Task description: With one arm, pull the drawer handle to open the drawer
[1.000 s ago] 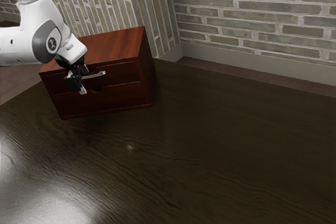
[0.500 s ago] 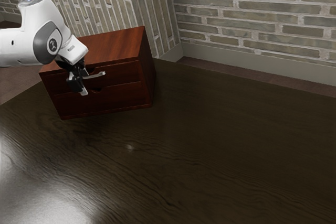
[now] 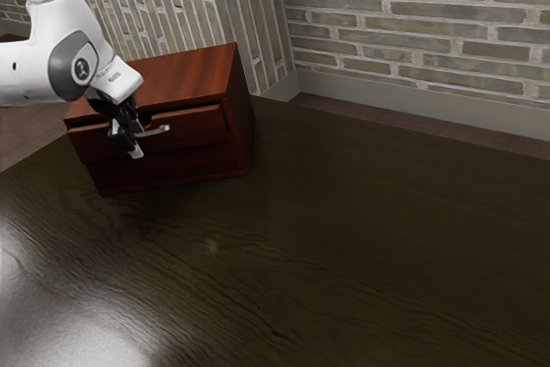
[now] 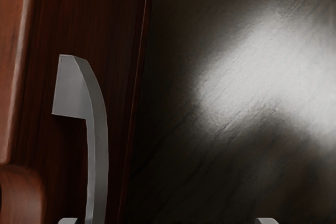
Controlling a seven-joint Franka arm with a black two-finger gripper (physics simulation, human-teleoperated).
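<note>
**A:** What could be going wrong from here, starting with the big things?

**B:** The cabinet (image 3: 198, 70) is sitting on a glossy table (image 3: 344, 255). If the drawer is binding, the pull may be dragging the whole box along instead of sliding the drawer out.

**A:** And the drawer itself?

**B:** The upper drawer (image 3: 193, 124) is standing slightly proud of the cabinet front, above the lower drawer (image 3: 172, 165). I'm judging it only partly open. A pull that is angling off its slide line could be jamming it.

**A:** The grip?

**B:** That is worrying me most. The gripper (image 3: 129, 137) is sitting at the end of the handle (image 3: 155, 131) nearer the exterior view's left. In the wrist view the fingertips (image 4: 266, 221) are showing well apart, with the handle (image 4: 94, 129) lying between them, close beside one. So the fingers are standing open, hooking rather than clamping. The strip could be slipping off them.

**A:** What about materials?

**B:** The table is showing dark polished wood grain and throwing back a broad glare. The cabinet is looking like smooth reddish-brown wood, boxy and flat-topped. The handle is reading as grey metal, a thin flat strip curving off the drawer face and ending square. The fingers are looking slim and black, with pale tips.
</note>
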